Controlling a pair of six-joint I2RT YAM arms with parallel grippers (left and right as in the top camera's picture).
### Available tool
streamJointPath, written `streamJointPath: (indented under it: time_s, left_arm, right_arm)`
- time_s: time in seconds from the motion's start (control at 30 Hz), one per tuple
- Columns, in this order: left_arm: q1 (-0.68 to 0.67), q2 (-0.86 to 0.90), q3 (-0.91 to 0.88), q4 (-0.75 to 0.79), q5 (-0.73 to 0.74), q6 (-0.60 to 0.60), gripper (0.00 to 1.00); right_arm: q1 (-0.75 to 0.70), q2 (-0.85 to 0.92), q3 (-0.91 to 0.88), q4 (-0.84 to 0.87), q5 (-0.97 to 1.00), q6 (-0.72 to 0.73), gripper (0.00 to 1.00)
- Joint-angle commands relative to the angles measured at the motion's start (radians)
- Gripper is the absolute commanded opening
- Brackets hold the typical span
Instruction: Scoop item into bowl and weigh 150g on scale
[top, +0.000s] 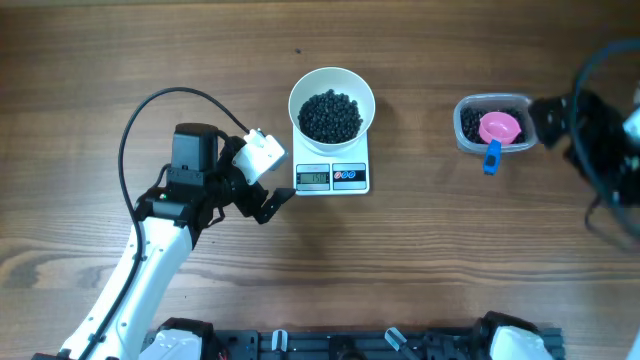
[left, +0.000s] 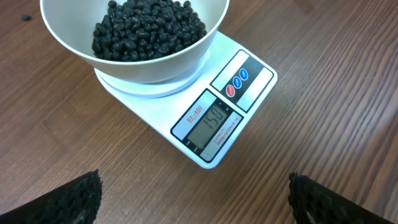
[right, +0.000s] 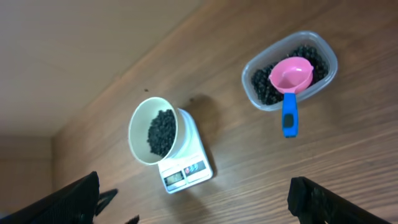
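The bowl (top: 333, 73) of beans (top: 331, 116) is set on the scale (top: 350, 177); a tub (top: 459, 125) holding a scoop (top: 499, 128) is placed to its right.

The left arm (top: 150, 250) reaches from the near edge of the bench (top: 420, 270) toward its middle. The left tool (left: 199, 205) sits low, its fingers (left: 62, 199) spread wide with nothing between them. The right arm (top: 600, 130) shows blurred at the right edge, and the right tool (right: 199, 202) is held high, fingers wide apart and empty.

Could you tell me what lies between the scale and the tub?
Nothing: the table is bare between the scale and the tub, in the overhead view.
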Motion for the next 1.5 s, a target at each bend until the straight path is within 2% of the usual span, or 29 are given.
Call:
streamJointPath:
  time_s: [0.0,0.23,0.37,0.47,0.53,0.8,0.9,1.0,1.1,1.27,1.47]
  left_arm:
    - [0.004,0.003,-0.005,0.001,0.001,-0.006,1.0]
    - [0.004,0.003,-0.005,0.001,0.001,-0.006,1.0]
    - [0.004,0.003,-0.005,0.001,0.001,-0.006,1.0]
    - [0.004,0.003,-0.005,0.001,0.001,-0.006,1.0]
    - [0.004,0.003,-0.005,0.001,0.001,-0.006,1.0]
    - [0.004,0.003,-0.005,0.001,0.001,-0.006,1.0]
    - [0.004,0.003,-0.005,0.001,0.001,-0.006,1.0]
    - [0.004,0.003,-0.005,0.001,0.001,-0.006,1.0]
    - [0.004,0.003,-0.005,0.001,0.001,-0.006,1.0]
    - [0.004,0.003,-0.005,0.001,0.001,-0.006,1.0]
    - [0.004,0.003,-0.005,0.001,0.001,-0.006,1.0]
  right_arm:
    - [-0.001,-0.122,-0.002,-0.015,0.06,0.041,1.0]
    - [-0.001,-0.482,-0.002,0.036,0.35,0.087,1.0]
    - [-0.001,-0.529,-0.027,0.017,0.431,0.08,1.0]
    - [0.0,-0.534,-0.14,0.063,0.457,0.059,1.0]
    - [0.0,-0.535,-0.225,0.148,0.451,0.022,1.0]
    - [0.0,-0.536,-0.746,0.84,0.246,-0.241,1.0]
    - [0.031,-0.541,-0.97,1.126,0.223,-0.264,1.0]
    - [0.084,-0.571,-1.122,1.302,0.224,-0.286,1.0]
    - [0.118,-0.629,-1.236,1.394,0.232,-0.285,1.0]
    - [0.143,-0.771,-1.382,1.444,0.278,-0.288,1.0]
    - [0.162,-0.944,-1.545,1.498,0.28,-0.408,1.0]
